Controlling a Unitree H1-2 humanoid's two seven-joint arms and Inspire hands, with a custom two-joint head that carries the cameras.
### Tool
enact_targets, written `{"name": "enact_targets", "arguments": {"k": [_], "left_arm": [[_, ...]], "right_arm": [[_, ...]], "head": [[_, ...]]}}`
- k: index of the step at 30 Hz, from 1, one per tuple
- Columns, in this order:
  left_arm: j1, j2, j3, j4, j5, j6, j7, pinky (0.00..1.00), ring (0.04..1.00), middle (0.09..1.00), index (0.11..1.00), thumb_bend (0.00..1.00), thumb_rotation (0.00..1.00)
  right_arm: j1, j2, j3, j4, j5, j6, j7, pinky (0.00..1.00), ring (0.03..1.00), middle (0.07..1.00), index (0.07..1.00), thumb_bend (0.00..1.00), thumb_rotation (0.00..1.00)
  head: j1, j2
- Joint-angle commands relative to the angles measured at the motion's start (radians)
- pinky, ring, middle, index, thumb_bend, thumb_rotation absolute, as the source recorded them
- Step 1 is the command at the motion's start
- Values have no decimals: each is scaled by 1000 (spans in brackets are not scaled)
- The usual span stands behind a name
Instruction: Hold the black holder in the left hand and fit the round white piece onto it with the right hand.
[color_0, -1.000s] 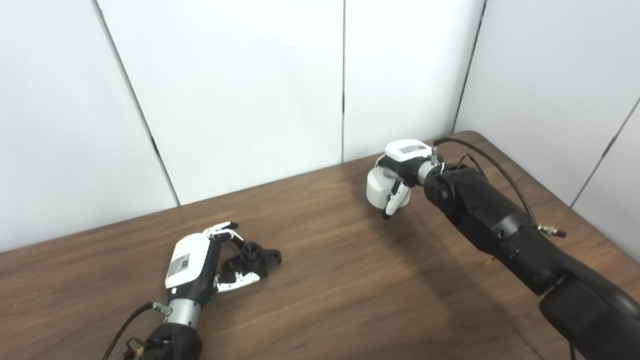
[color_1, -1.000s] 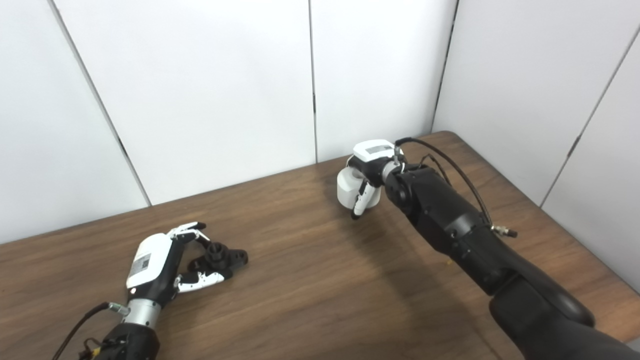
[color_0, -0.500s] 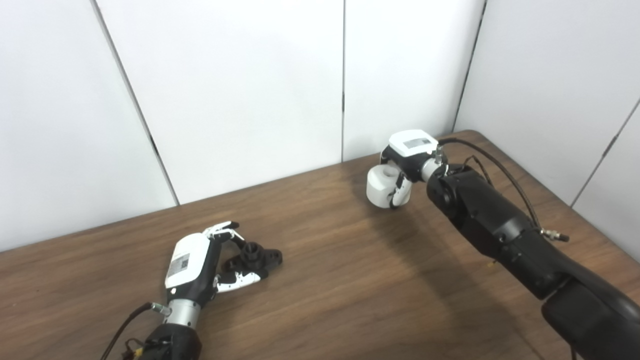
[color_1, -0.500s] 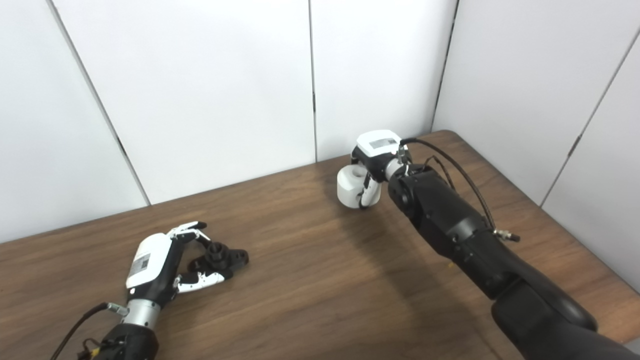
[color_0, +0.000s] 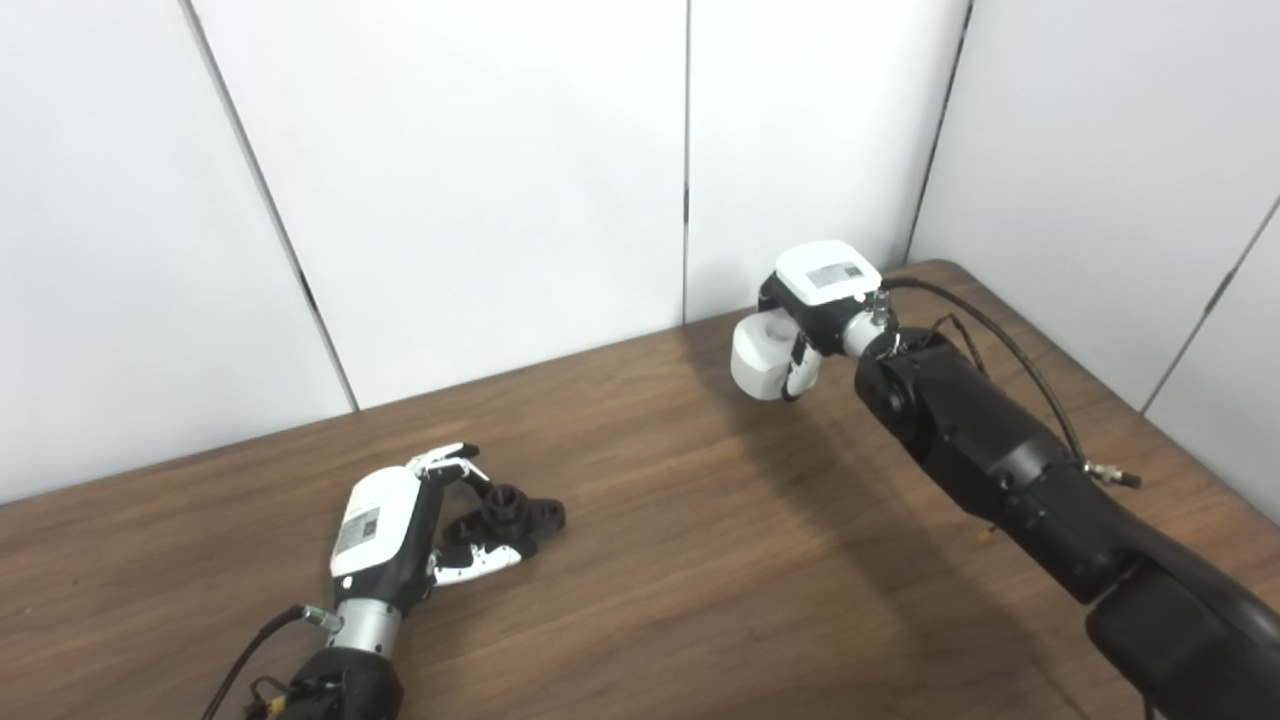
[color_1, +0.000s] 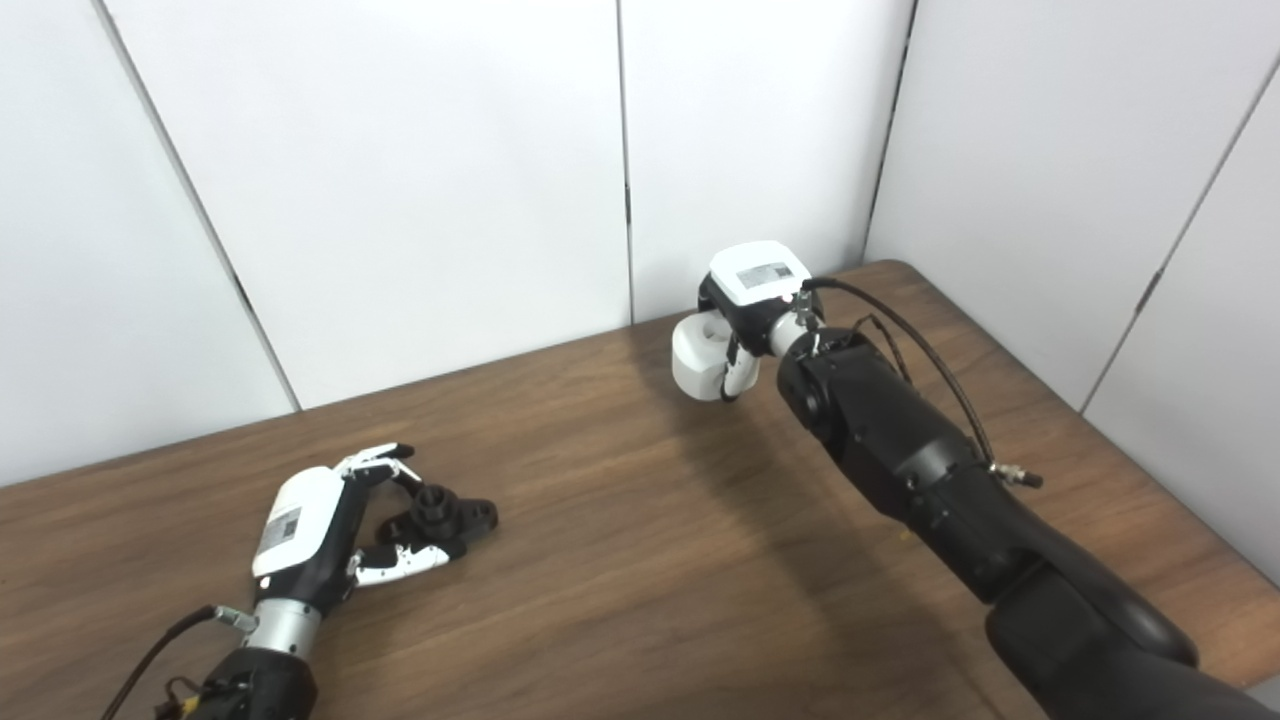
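The black holder (color_0: 512, 514) lies on the wooden table (color_0: 660, 560) at the front left, its short round post pointing up. My left hand (color_0: 392, 530) rests on the table with its fingers curled around the holder's left side. The round white piece (color_0: 760, 357), a thick cylinder with a hole in its top, is held in my right hand (color_0: 812, 312) above the far right part of the table. The right hand's fingers wrap the piece's right side. The same scene shows in the right eye view, with the holder (color_1: 445, 515) and the white piece (color_1: 703, 358).
White wall panels (color_0: 500, 180) stand right behind the table's far edge, and more panels close the right side. The right arm (color_0: 1000, 460) stretches over the right part of the table. A cable trails from the left wrist (color_0: 250, 660).
My right hand has lifted the white piece off the table. The left hand and the holder have not moved.
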Motion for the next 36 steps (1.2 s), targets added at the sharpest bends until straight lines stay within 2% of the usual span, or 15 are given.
{"name": "enact_targets", "arguments": {"k": [1,6,10,13,19,26,36], "left_arm": [[164,60,-9,94,-1,1,4,774,831,822,478,522,83],[166,53,-10,82,2,18,-13,779,834,829,478,522,82],[173,43,-15,47,12,51,-37,792,841,835,478,522,81],[175,35,-16,37,12,51,-38,789,843,832,478,522,82],[177,13,-11,18,6,74,-51,790,851,833,478,522,80],[168,-9,-21,11,12,119,-93,839,874,852,480,522,79],[124,-19,-72,-5,35,299,-228,899,930,907,487,521,81]], "right_arm": [[-42,-42,-44,-54,10,-20,-50,715,743,708,483,525,137],[-33,-33,-72,-128,61,-29,-5,720,764,715,482,525,137],[-37,-32,-79,-200,114,-7,107,765,809,739,482,525,137],[-45,-33,-75,-245,124,1,168,797,815,743,482,525,136],[-57,-20,-73,-303,134,1,249,781,829,748,483,525,136],[-76,6,-72,-371,167,-22,296,713,795,742,483,525,135],[-115,43,-48,-415,187,-64,328,747,801,738,482,525,136]], "head": [[12,5],[48,16],[110,28],[141,35],[218,53],[292,70],[355,82]]}}
